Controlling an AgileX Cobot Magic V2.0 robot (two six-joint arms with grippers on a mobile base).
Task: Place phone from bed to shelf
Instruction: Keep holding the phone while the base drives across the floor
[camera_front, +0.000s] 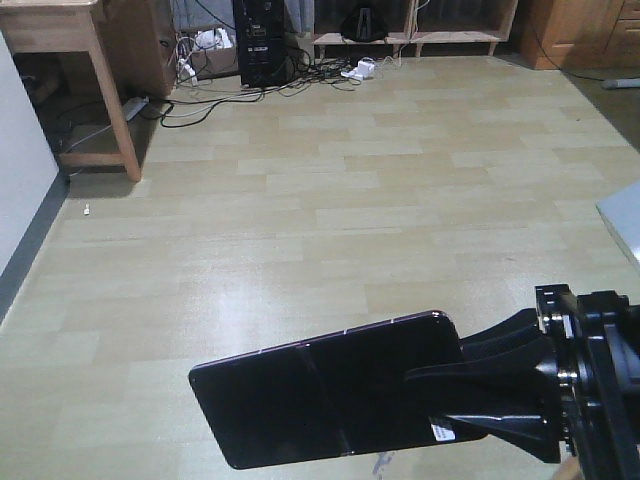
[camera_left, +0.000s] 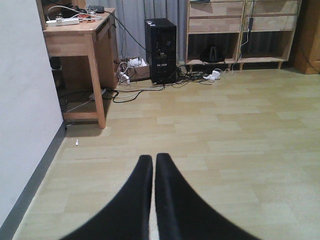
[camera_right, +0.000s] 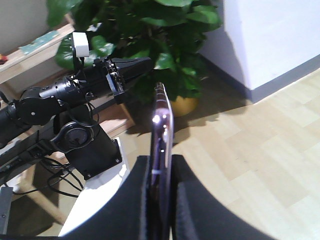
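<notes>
In the front view we see the phone (camera_front: 320, 395) in the air above the floor (camera_front: 350, 200), low in the picture. The right pincer (camera_front: 440, 385) comes in from the right and is clenched on the end of the phone that carries a small white sticker (camera_front: 440, 432). The phone's glossy black face is turned up towards this camera, and a crease runs across its middle. The other end sticks out to the left, and nothing touches it.

The right wrist view shows the same phone (camera_right: 162, 130) only by its thin pinkish edge, upright between the two black fingers (camera_right: 187, 200). From here we can check that both fingers press on its flat sides. Behind it stand a green plant (camera_right: 150, 30) and the left arm (camera_right: 65, 90), which the front view does not show.

The left wrist view shows the left pincer (camera_left: 152, 159). Its fingers are closed against each other, with nothing between them. It points over the floor towards a black computer tower (camera_left: 160, 50) and loose cables (camera_left: 140, 90) at the far wall.
</notes>
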